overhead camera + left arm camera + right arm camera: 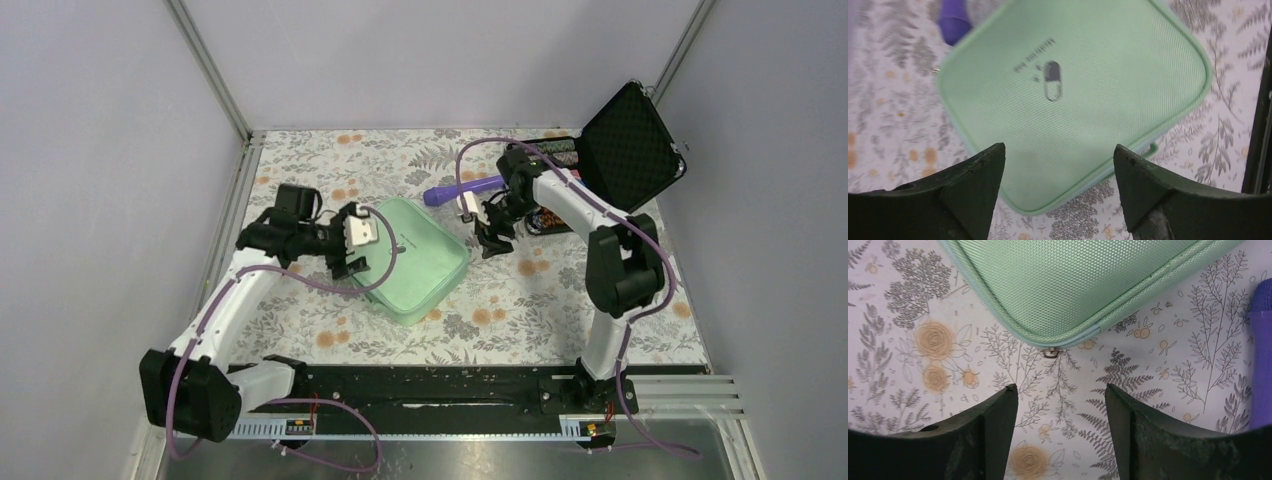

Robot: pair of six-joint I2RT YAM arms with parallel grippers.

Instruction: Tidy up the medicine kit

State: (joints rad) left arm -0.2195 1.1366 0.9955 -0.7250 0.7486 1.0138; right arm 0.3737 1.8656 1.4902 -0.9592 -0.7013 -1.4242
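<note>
Medicine kit (pixel 415 260) is zipped shut and flat on the floral bench (pixel 520 300), a bit toward 9 o'clock of bench centre in the top view. It lies lid up, with the capsule logo (pixel 1051 81) showing.

Left jaws are apart with nothing between them. They sit over the kit's 9 o'clock edge, and the left wrist view looks down on the lid past both fingertips. That view is slightly blurred, but the tips are clear above it.

Right jaws are also apart and empty, over bare bench just off the kit's 2 o'clock corner. In the right wrist view the zipper pull (pixel 1050 353) is at 12 o'clock from the gap, clear of both tips.

Purple cylinder (pixel 462 189) lies on the bench at 1 o'clock of the kit, near the right wrist. Black foam-lined case (pixel 630 145) is at the bench's 2 o'clock corner with its lid standing open.
</note>
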